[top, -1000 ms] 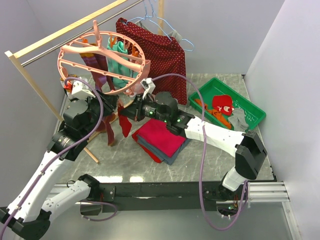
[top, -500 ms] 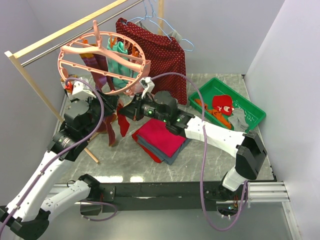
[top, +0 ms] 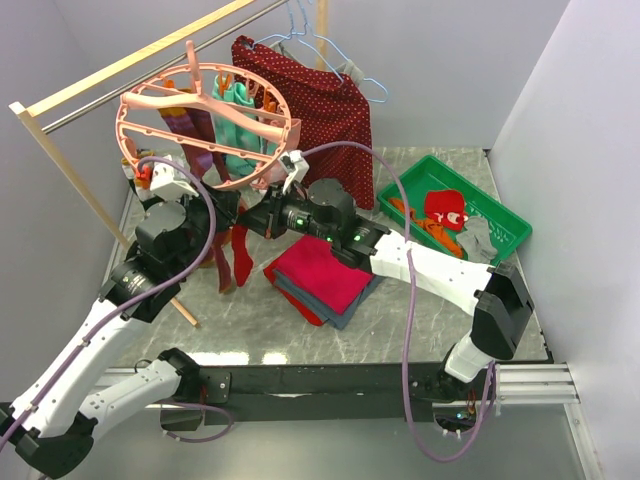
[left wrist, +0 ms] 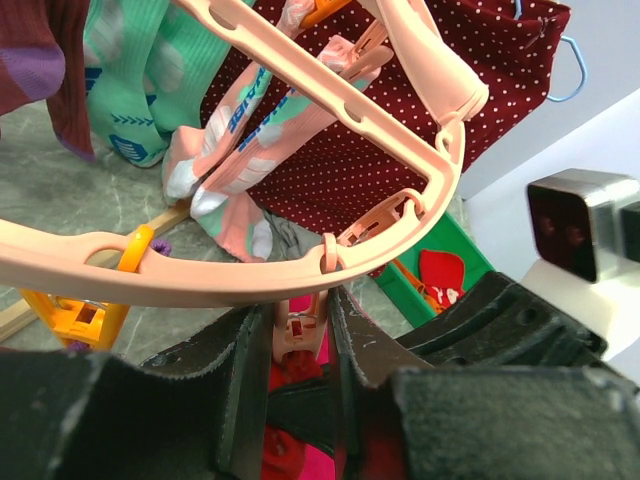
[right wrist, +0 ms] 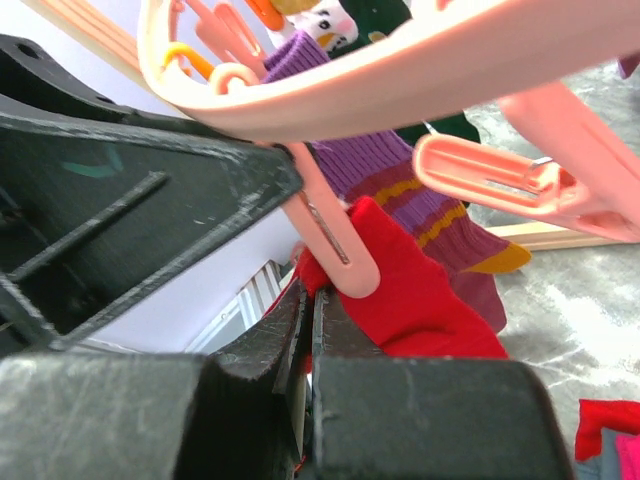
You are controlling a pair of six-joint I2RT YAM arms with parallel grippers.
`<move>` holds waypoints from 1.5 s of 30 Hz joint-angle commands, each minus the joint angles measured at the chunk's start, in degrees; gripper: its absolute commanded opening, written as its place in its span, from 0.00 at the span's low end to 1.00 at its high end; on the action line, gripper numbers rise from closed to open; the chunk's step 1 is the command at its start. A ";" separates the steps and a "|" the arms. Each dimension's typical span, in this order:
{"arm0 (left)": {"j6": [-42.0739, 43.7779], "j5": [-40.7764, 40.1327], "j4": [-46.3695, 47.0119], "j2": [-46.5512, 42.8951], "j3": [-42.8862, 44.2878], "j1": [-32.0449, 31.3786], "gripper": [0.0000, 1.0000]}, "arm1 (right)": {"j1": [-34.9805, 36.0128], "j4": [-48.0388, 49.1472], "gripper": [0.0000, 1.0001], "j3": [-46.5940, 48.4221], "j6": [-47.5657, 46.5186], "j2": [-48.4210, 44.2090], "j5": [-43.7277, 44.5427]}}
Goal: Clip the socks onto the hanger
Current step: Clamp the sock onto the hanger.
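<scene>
1. Overhead view: The round pink hanger (top: 119, 125) hangs from a wooden rail (top: 140, 62) at the upper left of the frame, with socks dangling under its rings. Just below its near rim the two arms meet. The left gripper (top: 228, 205) reaches in from the left and the right gripper (top: 256, 218) from the right. A red sock (top: 240, 258) droops between them toward the marble table (top: 260, 325). A dark red dotted garment (top: 325, 110) hangs behind at top centre. A folded red and grey cloth stack (top: 320, 278) lies at centre, and a green tray (top: 415, 178) holding more socks sits at right.

2. Left wrist view: The hanger's rim sweeps across the frame from lower left to upper right. At lower centre the left gripper's jaws have closed in on a pink clip (left wrist: 298, 322) that dangles from that rim, one finger pressed against each side. Teal socks (left wrist: 140, 80) and a maroon sock (left wrist: 40, 60) hang at upper left, and an orange clip (left wrist: 85, 312) hangs at lower left.

3. Right wrist view: At lower centre the right gripper is shut tight, with the edge of the red sock pinched between its fingers. The pink clip hangs just above, its lower end lying against the sock. Whether the clip's mouth has caught the fabric cannot be told. A purple-striped sock (right wrist: 400, 175) hangs behind at centre.
</scene>
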 commanded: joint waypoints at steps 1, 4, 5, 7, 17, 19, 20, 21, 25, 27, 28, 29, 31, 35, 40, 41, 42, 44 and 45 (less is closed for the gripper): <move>1.70 -1.47 -0.22 0.22 1.89 -0.45 0.14 | 0.52 2.46 0.00 3.67 -0.94 -3.15 -0.45; 1.79 -1.03 -0.22 0.14 2.07 -0.45 0.26 | 0.43 2.28 0.03 3.32 -1.20 -3.50 -0.19; 1.79 -0.94 -0.22 0.22 2.33 -0.37 0.30 | 0.43 2.19 0.06 3.23 -1.29 -3.42 -0.45; 1.70 -0.50 -0.31 0.40 2.33 -0.37 0.39 | 0.43 1.58 0.14 3.75 -1.55 -3.33 -0.98; 1.88 -2.08 -1.19 -0.48 2.51 -0.45 0.58 | -0.62 -2.89 0.54 0.59 -8.39 -7.98 -5.72; 2.14 -2.52 -1.27 -0.65 2.34 -0.45 0.59 | -1.41 -3.60 0.58 -0.28 -9.55 -9.03 -6.95; 2.14 -2.70 -1.54 -0.66 2.51 -0.45 0.60 | -2.98 -4.22 0.59 -0.55 -10.68 -9.91 -7.48; 2.23 -2.87 -1.71 -0.66 2.77 -0.45 0.60 | -3.87 -4.66 0.60 -0.90 -11.22 -10.27 -8.27; 2.40 -3.05 -2.33 -0.92 3.39 -0.45 0.61 | -9.75 -4.85 0.63 -2.13 -11.23 -11.50 -12.22; 2.40 -3.22 -2.59 -1.09 3.57 -0.45 0.61 | -13.08 0.68 0.63 -4.67 -8.86 -12.03 -15.91; 2.58 -3.40 -2.77 -1.18 3.65 -0.45 0.61 | -13.89 2.18 0.63 -5.12 -8.24 -12.03 -16.97; 2.58 -3.31 -2.86 -1.18 3.91 -0.45 0.62 | -14.68 4.37 0.63 -5.21 -8.06 -11.51 -18.11; 2.41 -3.05 -3.73 -1.01 4.79 -0.45 0.62 | -16.09 5.44 0.63 -4.16 -9.02 -10.45 -21.89; 2.23 -2.35 -5.58 -0.83 6.29 -0.45 0.62 | -17.32 7.98 0.65 -1.70 -11.84 -6.33 -27.34; 2.40 -2.43 -7.69 -1.09 7.52 -0.45 0.63 | -18.55 16.07 0.70 0.06 -9.03 -2.37 -35.32; 2.41 -2.52 -8.04 -1.18 7.69 -0.45 0.63 | -18.55 17.65 0.71 0.41 -8.68 -1.23 -36.04; 2.32 -2.52 -8.22 -1.27 7.61 -0.45 0.63 | -18.64 18.10 0.73 1.46 -8.67 -0.61 -36.83; 2.23 -2.35 -9.00 -1.45 7.78 -0.45 0.63 | -18.64 18.98 0.75 2.43 -8.76 1.23 -38.07; 2.23 -2.00 -9.44 -1.45 8.04 -0.45 0.63 | -18.64 19.15 0.76 3.31 -8.85 1.77 -38.07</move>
